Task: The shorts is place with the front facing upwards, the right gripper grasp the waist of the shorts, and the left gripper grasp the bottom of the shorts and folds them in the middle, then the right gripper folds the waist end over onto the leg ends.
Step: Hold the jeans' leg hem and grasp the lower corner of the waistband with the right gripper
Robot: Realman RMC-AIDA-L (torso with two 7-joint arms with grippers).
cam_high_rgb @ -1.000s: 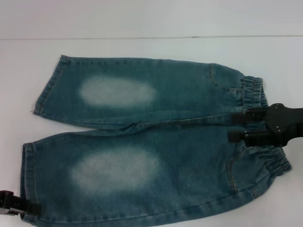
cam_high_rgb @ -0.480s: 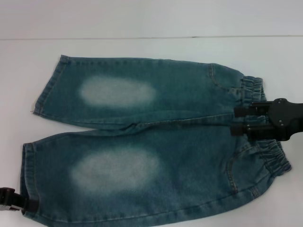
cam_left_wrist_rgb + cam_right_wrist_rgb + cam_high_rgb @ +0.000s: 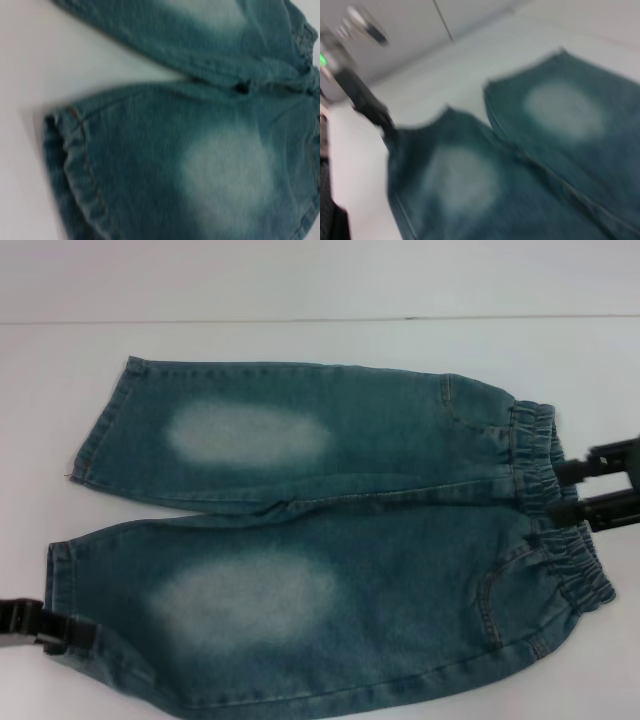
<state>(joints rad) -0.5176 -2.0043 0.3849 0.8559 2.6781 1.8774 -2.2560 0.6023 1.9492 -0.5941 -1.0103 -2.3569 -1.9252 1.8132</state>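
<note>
The blue-green denim shorts (image 3: 330, 490) lie flat and front up, with a pale oval patch on each leg. The leg ends point left and the gathered waist (image 3: 535, 455) is at the right. My right gripper (image 3: 556, 492) is open at the middle of the waistband's outer edge, with its fingertips just at the ruffled strip. My left gripper (image 3: 60, 630) is low on the left, against the near corner of the near leg's hem (image 3: 55, 580). The left wrist view shows that hem (image 3: 65, 165) close up and the crotch (image 3: 242, 87) beyond it. The right wrist view looks along both legs (image 3: 465, 185) to the left gripper (image 3: 372, 110).
The shorts rest on a white table (image 3: 320, 340) whose back edge meets a pale wall. Bare table surface surrounds the shorts on the far side and on the left (image 3: 30, 440). The near leg runs close to the lower border of the head view.
My right gripper has pulled back to the right, off the waistband to its outer edge. My left gripper has moved farther from me along the near hem.
</note>
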